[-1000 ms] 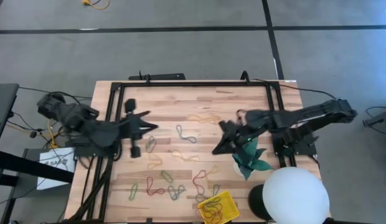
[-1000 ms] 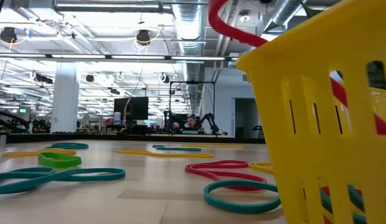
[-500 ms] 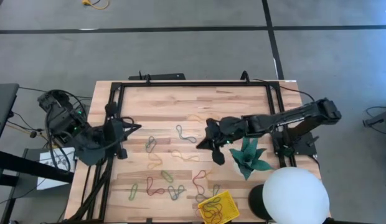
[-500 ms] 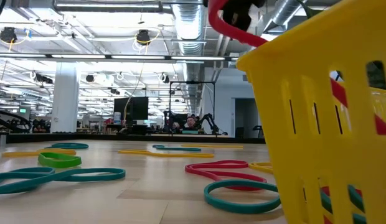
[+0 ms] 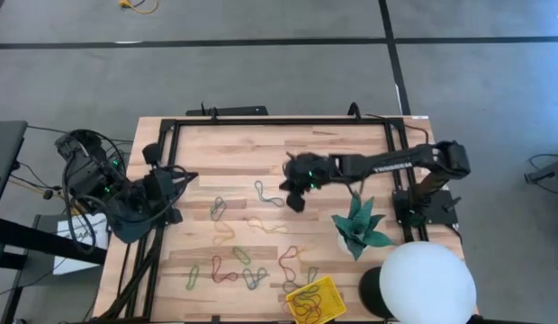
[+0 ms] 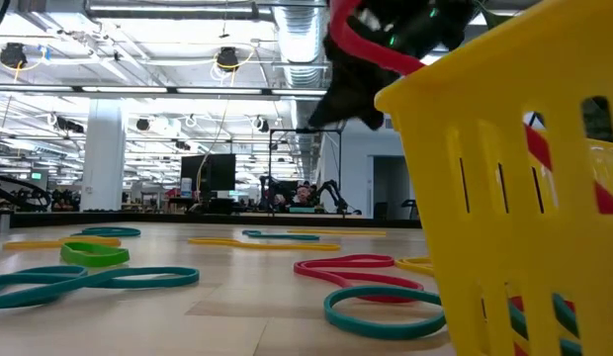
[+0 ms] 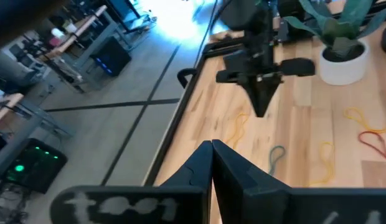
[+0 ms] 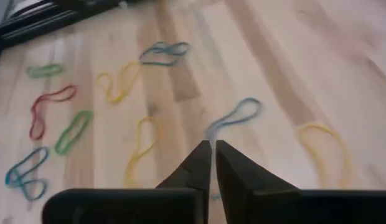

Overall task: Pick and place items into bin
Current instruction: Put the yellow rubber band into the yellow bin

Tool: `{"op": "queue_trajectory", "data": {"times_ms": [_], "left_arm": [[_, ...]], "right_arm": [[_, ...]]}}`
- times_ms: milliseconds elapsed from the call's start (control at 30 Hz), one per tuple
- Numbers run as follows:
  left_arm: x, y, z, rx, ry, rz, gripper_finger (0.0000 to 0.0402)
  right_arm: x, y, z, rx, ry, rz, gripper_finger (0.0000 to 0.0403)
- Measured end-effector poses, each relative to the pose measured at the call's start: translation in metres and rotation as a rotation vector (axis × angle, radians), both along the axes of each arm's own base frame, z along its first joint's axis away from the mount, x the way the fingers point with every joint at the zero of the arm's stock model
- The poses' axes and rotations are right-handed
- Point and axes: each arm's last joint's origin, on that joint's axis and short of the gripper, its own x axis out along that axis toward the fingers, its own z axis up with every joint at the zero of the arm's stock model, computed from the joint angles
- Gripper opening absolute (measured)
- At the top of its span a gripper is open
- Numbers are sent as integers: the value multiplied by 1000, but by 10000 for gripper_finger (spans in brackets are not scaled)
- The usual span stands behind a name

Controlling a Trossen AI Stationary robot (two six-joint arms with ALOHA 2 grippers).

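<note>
Right claw [image 5: 292, 200]: stretched out over the middle of the counter [image 5: 261, 144]; in the right wrist view its fingers [image 8: 199, 163] stand almost together with a thin gap, nothing between them.
Blue loop [image 8: 233, 117]: lies flat on the wood just ahead of the right claw's tips, apart from them.
Other items: yellow loop [image 8: 141, 149] and yellow loop on the far side [image 8: 324, 146] flank the tips; red [image 8: 47, 109] and green [image 8: 73, 132] ones lie farther off.
Bin [image 5: 315, 300]: yellow tray at the counter's near edge, well apart from the right claw, loops already inside.
Left claw [image 5: 184, 177]: at the counter's left edge, fingers [image 7: 202, 165] pressed together, empty.
</note>
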Motion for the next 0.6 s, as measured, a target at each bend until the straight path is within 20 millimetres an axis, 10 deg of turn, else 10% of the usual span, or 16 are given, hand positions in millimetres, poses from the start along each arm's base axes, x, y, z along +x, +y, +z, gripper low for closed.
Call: {"op": "queue_trajectory", "data": {"times_ms": [600], "left_arm": [[-5,5,-3,1,-2,50,0]], "right_arm": [[-8,-77,-52,24,430,-205,84]]}}
